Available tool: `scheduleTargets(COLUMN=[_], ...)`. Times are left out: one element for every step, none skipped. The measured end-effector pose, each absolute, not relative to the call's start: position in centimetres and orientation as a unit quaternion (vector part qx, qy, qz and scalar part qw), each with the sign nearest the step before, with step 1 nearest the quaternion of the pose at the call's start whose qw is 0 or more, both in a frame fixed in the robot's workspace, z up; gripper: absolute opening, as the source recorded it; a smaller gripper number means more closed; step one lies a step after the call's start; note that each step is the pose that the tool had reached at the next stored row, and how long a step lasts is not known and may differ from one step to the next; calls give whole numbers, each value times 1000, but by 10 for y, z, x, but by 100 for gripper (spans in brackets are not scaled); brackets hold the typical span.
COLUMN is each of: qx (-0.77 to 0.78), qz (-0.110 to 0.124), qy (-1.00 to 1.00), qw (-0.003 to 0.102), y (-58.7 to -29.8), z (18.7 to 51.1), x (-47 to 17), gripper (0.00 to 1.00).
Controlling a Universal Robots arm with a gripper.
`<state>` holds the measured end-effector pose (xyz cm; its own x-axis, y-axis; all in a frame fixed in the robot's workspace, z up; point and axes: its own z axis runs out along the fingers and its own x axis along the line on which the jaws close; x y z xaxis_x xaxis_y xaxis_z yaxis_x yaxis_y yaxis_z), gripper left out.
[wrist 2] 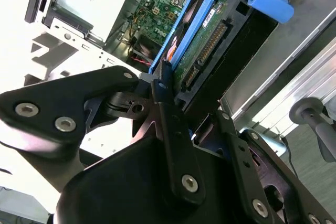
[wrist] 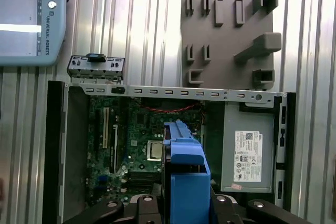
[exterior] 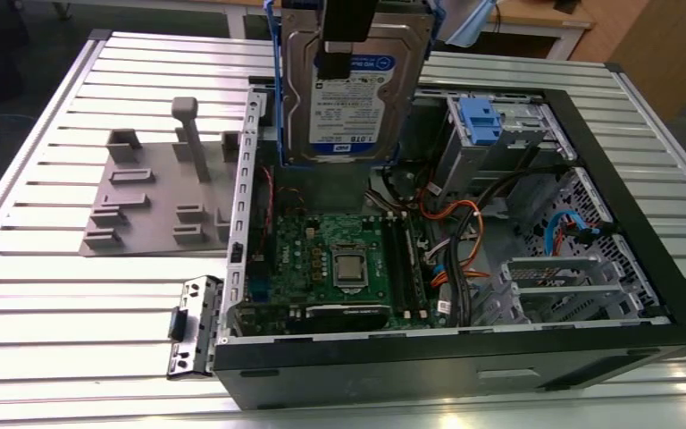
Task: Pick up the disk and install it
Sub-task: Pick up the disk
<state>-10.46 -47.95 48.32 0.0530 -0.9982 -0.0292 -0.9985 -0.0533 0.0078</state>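
Above one edge of the open computer case [exterior: 463, 359], the gripper [exterior: 337, 61] clamps the disk [exterior: 349, 100] upright, clear of the motherboard [exterior: 319, 250] — picked up, not yet installed (mid-carry, I judge) — and seating it likely calls for squaring its blue carrier [wrist 2: 265, 3] to the drive bay [exterior: 492, 147].

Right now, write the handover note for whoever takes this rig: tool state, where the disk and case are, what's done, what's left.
Tool: shut on the disk, gripping its blue carrier frame.
Disk: held upright in the air above the open computer case, over the motherboard.
Done: disk picked up.
Left: disk not yet seated in the case; the drive bay with the blue tab is to the exterior view's right of it.
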Motion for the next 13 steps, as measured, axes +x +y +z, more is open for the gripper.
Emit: scheduleTargets(qx=[-726, -726, -726, -726, -726, -726, -726, -726, -726, -726, -726, -726, -726], qz=[13, 13, 13, 13, 13, 13, 13, 13, 13, 13, 13, 13, 13], qy=[688, 688, 688, 688, 688, 688, 688, 688, 688, 688, 688, 688, 688], qw=[7, 7, 7, 7, 7, 7, 7, 7, 7, 7, 7, 7, 7], y=[-480, -480, -481, -481, -481, -482, -482, -482, -483, -483, -483, -484, -484], z=[483, 483, 483, 483, 483, 483, 483, 483, 483, 483, 483, 483, 483], x=[-105, -105, -105, -105, -104, -104, -104, -104, -104, -104, -104, -104, -104], gripper=[36, 36, 36, 36, 36, 36, 36, 36, 36, 36, 36, 36, 36])
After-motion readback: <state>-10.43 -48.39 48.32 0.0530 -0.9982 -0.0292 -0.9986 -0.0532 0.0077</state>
